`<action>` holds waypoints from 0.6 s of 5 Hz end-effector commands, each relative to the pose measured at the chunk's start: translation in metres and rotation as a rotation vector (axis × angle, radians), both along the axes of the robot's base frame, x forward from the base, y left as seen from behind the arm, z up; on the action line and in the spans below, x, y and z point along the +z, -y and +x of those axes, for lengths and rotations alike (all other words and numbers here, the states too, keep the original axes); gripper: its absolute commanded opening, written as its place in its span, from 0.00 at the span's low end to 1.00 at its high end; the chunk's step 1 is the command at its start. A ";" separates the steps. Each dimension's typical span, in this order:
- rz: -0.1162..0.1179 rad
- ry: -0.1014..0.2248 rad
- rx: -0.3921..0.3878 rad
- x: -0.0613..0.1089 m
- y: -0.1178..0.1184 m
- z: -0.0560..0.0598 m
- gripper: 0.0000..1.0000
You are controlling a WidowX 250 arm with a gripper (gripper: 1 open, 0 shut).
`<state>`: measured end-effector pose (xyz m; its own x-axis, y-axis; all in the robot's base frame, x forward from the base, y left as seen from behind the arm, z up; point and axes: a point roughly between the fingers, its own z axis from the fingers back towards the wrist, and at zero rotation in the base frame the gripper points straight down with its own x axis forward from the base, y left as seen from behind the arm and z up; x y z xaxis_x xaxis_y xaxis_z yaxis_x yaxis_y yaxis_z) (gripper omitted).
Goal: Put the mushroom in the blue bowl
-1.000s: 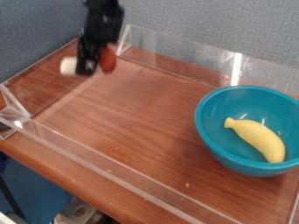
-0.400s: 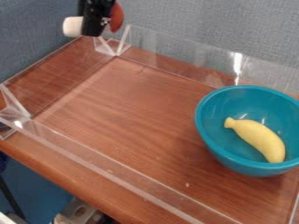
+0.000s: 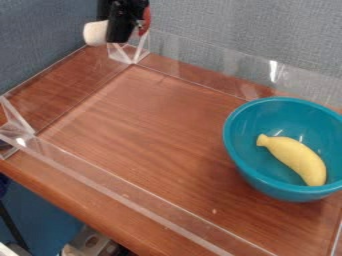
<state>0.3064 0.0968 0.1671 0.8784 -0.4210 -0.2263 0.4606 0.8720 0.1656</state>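
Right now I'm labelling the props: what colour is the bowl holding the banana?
Teal-blue bowl; the banana inside is yellow. Camera view, the only one.

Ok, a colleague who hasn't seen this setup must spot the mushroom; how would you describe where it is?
Start at the wooden table with clear plastic walls and go to its far left corner. Above it, the black gripper holds the mushroom, its cream-white stem poking out left. The only other toy is a yellow banana lying in the blue bowl.

Arm: one, entering from the top edge, far left corner.
Gripper (image 3: pixel 124 22): black, pointing steeply down, raised clear.
Jaws: clamped on the mushroom (image 3: pixel 99 31).
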 end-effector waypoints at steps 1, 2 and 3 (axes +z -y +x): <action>-0.004 0.071 0.055 0.011 -0.002 0.015 0.00; -0.019 0.082 0.107 0.006 -0.008 0.024 0.00; -0.031 0.088 0.156 -0.001 -0.016 0.031 0.00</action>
